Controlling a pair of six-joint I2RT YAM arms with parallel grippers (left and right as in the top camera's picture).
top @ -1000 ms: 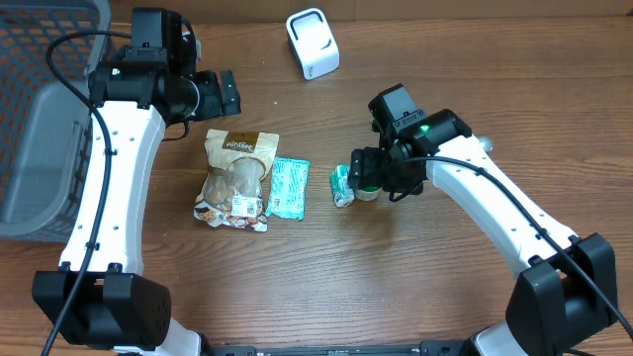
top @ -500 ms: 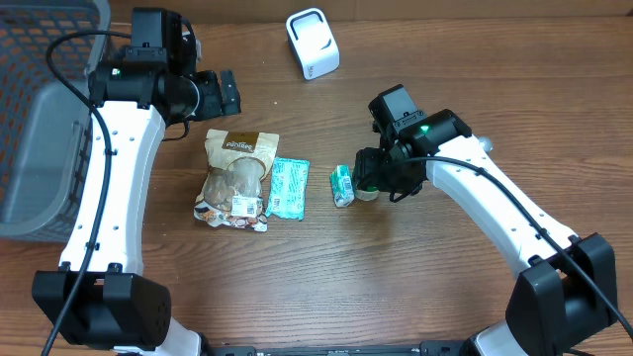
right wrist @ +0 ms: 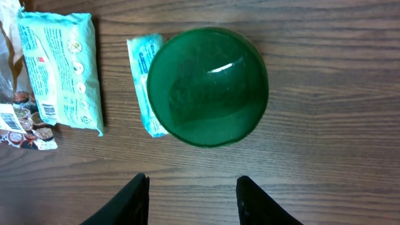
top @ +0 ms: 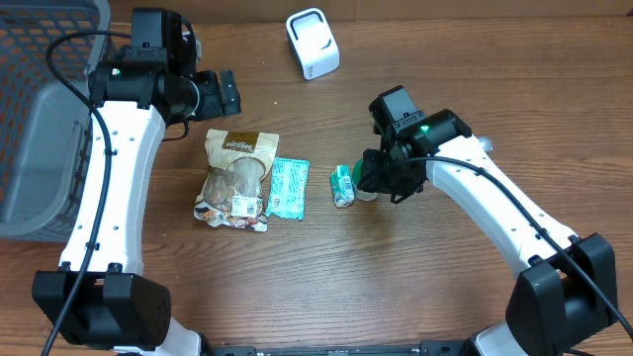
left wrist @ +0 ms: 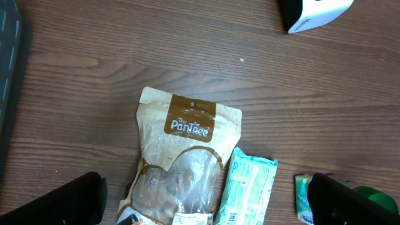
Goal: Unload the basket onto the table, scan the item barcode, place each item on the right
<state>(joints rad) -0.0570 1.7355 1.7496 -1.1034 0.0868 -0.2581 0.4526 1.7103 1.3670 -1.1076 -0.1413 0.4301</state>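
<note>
A round green item [right wrist: 206,87] stands on the table, seen from above in the right wrist view, with a small teal packet [right wrist: 142,81] lying against its left side. My right gripper [right wrist: 190,187] hovers just short of it, jaws partly apart with only bare wood between them. In the overhead view it [top: 374,178] covers most of the green item [top: 367,193]. A white barcode scanner [top: 313,43] stands at the back. My left gripper [left wrist: 203,206] is wide open above a brown snack pouch [left wrist: 181,162] and a teal flat packet [left wrist: 250,187].
A grey mesh basket [top: 40,119] fills the left edge of the table. The pouch [top: 235,178], the flat packet [top: 289,188] and the small packet [top: 341,185] lie in a row at mid-table. The scanner's corner [left wrist: 312,12] shows in the left wrist view.
My right gripper's jaws have narrowed by the green item, uncovering more of the small teal packet. The left arm and the packets have not moved.
</note>
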